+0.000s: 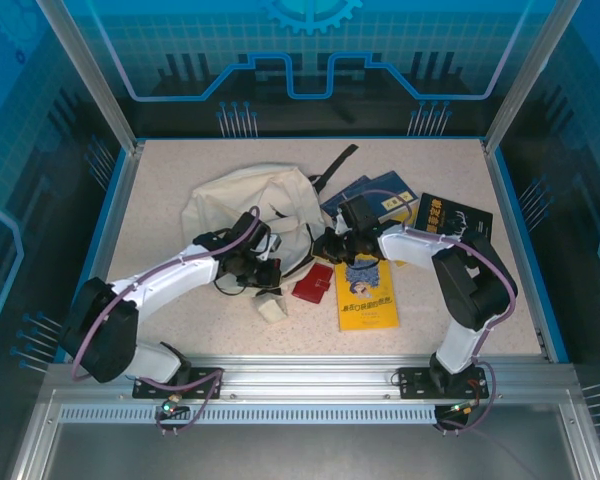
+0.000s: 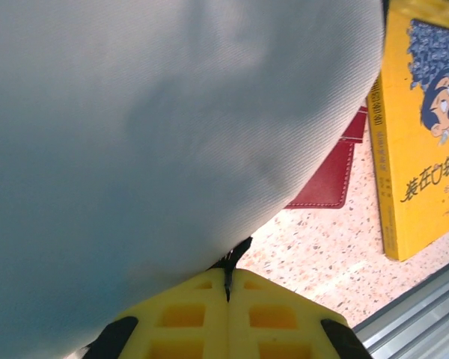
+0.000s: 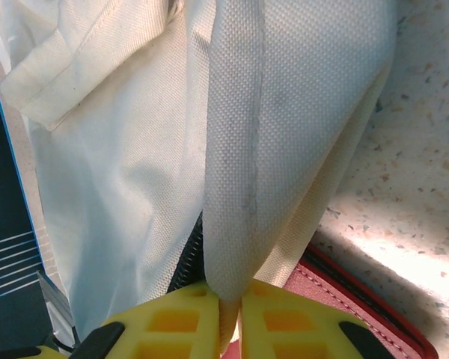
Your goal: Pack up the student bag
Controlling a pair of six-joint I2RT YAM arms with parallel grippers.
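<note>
Opening of the student bag (image 1: 245,200) is the step in hand, as I judge it: both end effectors grip its near edge, seemingly to spread the mouth. The bag lies slumped on the counter (image 1: 160,200), at about 11 o'clock from the centre.

The left end effector (image 2: 228,275) is closed tight, with a dark sliver of the bag's edge nipped between its jaws and cream cloth bulging above. The right end effector (image 3: 230,298) is narrowed onto a fold of cream fabric.

The left arm (image 1: 170,275) stretches low from 7 o'clock. The right arm (image 1: 470,280) rises at 5 o'clock, folds at the elbow and reaches toward 10 o'clock.

Next, the right one should probably let go while the left keeps its hold. That would let the yellow book (image 1: 366,295) and red wallet (image 1: 313,283), at 4 o'clock of the bag, go in.
</note>
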